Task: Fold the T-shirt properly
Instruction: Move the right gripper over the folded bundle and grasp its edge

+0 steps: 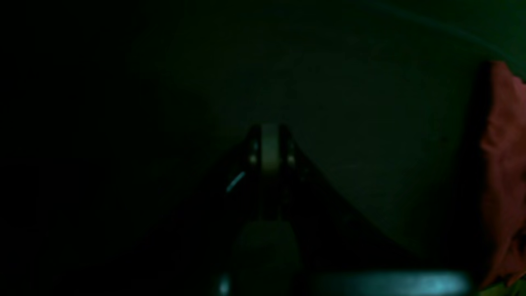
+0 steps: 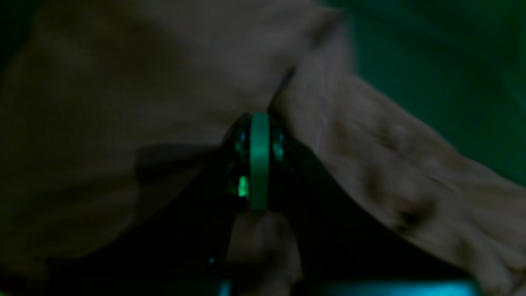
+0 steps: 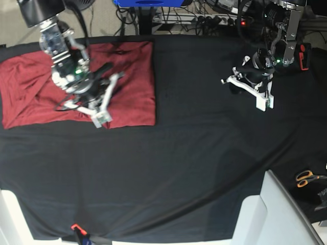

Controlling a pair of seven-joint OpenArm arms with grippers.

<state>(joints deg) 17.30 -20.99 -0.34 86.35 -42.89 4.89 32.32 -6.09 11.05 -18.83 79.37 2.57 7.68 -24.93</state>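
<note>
Base view: the T-shirt (image 3: 127, 81) is lying folded at the far corner of the black tablecloth (image 3: 194, 163), on my right arm's side. My right gripper (image 3: 100, 118) is hanging over the shirt's near edge, and the right wrist view is showing its jaws pressed together with cloth around the tip, whether pinched I cannot tell. My left gripper (image 3: 264, 102) is hovering above bare black cloth, well apart from the shirt, jaws closed with nothing between them. Wide open cloth is lying between my arms. Orange-handled scissors (image 3: 307, 177) are sitting near the table's edge, showing in base view only. Left wrist view is catching just a red strip (image 1: 503, 164) at its frame edge.
</note>
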